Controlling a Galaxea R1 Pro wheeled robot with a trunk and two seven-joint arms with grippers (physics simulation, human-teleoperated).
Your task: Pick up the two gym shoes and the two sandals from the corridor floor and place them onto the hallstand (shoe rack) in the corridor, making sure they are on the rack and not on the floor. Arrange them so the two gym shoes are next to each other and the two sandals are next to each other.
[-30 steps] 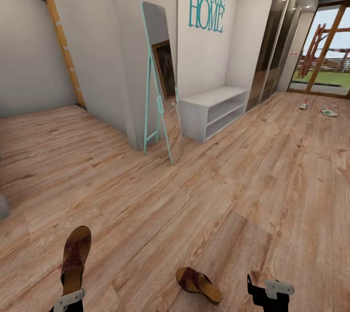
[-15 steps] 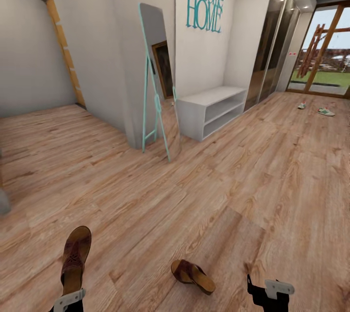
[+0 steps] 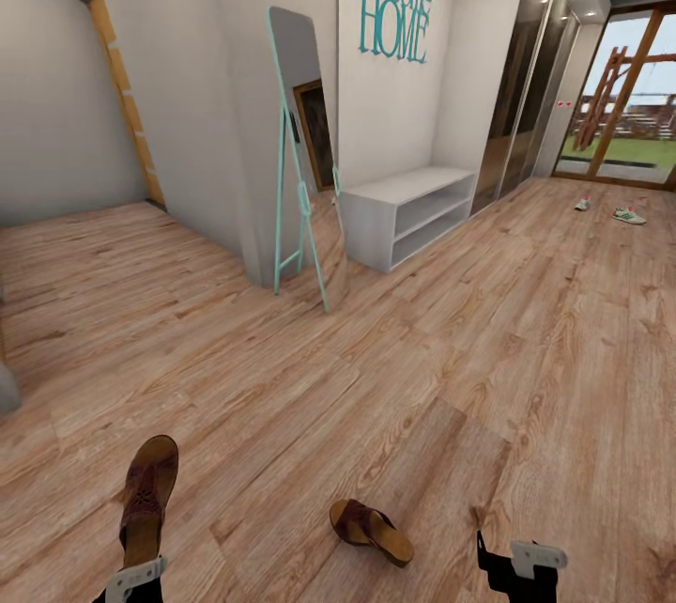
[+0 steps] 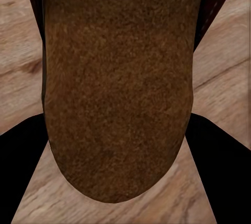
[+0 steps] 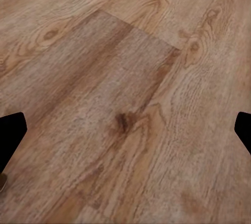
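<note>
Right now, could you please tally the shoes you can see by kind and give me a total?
Brown sandals: 2, one at the left gripper, one on the floor.
Gym shoes: 2, far off by the glass door.
Total: 4

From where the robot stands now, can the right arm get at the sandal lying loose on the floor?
Probably yes. The loose sandal lies on bare floor just left of the right gripper, with nothing between them. The fingers look spread over bare planks in the wrist view.
</note>
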